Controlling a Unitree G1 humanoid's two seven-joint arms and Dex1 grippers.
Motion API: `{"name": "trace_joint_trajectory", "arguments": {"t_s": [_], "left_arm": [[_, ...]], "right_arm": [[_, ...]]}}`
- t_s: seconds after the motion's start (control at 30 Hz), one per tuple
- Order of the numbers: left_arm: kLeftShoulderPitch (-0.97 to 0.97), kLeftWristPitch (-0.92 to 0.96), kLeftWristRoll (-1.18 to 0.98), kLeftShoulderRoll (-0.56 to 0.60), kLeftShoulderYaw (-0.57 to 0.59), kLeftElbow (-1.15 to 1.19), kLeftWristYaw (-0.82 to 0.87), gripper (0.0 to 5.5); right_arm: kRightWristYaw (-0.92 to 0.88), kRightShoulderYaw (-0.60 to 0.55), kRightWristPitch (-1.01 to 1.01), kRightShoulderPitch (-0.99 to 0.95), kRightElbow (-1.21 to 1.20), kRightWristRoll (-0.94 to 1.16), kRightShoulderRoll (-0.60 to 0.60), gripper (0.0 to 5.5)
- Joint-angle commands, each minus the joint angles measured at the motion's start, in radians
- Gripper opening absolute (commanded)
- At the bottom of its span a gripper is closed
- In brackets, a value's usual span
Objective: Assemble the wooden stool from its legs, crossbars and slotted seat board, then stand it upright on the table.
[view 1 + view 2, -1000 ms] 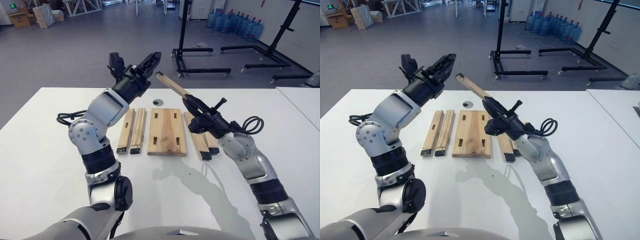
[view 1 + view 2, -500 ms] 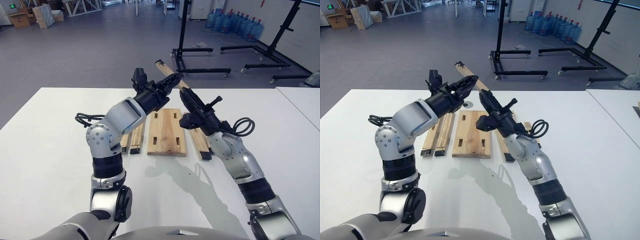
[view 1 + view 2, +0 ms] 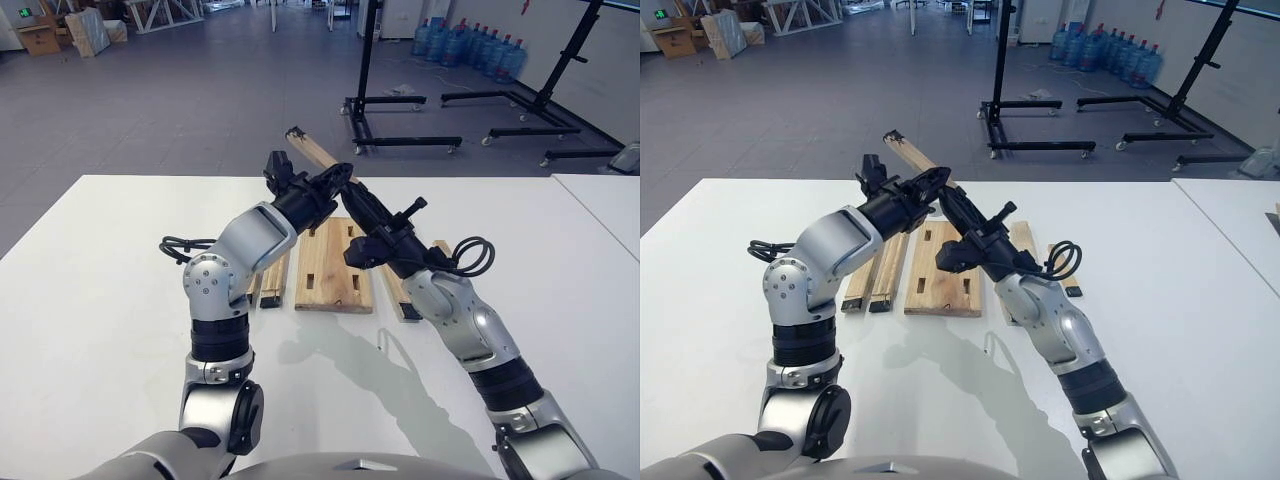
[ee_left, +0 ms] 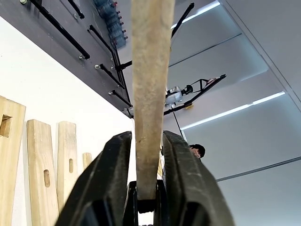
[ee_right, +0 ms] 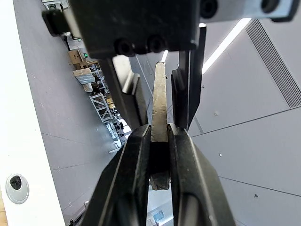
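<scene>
Two grippers on one part. The step is judged to be a mid-air regrip or handover of a single wooden slat.

Handling note (judgement): the left fingers should close squarely on the slat's faces before the right side lets go. An early release would drop the wood onto the parts below. The two grips should sit close but apart so the fingers do not collide. Twisting while both hold is best avoided, as opposed wrists could lever the slat out of one pinch.

Item 1: right gripper (image 5: 159, 133). Nearest. The forearm angles up and away over the table (image 3: 90, 300), with the wrist raised above the seat board. The fingers are pinched tight on the lower end of the slat (image 3: 306, 146), across its thin faces.

Item 2: left gripper (image 4: 146, 141). The elbow is bent high and the forearm crosses inward, so its tips meet the slat just above the right gripper's. The fingers straddle the wood. The right wrist view shows slim gaps on either side, so they are read as parted, not yet gripping.

Item 3: slat. Airborne and tilted, its upper end points up and away towards the robot's left, well off the tabletop.

Item 4: seat board (image 3: 940, 280). It lies flat beneath both wrists, slots facing up. A pair of slotted pieces (image 3: 872, 275) lies just beside it on the left, and further pieces (image 4: 43, 183) on the right.
</scene>
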Motion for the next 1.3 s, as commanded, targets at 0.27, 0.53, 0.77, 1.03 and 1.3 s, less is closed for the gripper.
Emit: {"name": "trace_joint_trajectory", "arguments": {"t_s": [0.27,0.53,0.77,1.03,1.3], "left_arm": [[0.006,-0.031,0.020,0.008,-0.014,-0.004,0.000,0.38],[-0.027,-0.057,0.067,0.040,0.003,-0.001,-0.064,0.38],[-0.049,-0.016,0.525,0.381,-0.227,-0.031,-0.295,0.38],[-0.074,-0.255,1.428,0.779,-0.718,0.026,-0.568,0.38],[-0.083,-0.343,1.859,0.790,-0.828,0.010,-0.667,0.38]], "right_arm": [[-0.019,0.009,-0.006,0.002,0.015,-0.004,-0.007,0.40],[-0.004,-0.008,-0.015,0.018,0.007,0.104,0.018,1.11],[0.048,-0.072,0.021,0.052,-0.013,0.274,0.031,1.37],[0.192,-0.116,0.393,0.072,-0.233,0.828,0.206,1.37],[-0.053,-0.288,0.927,-0.021,-0.316,1.581,0.505,1.37]]}}
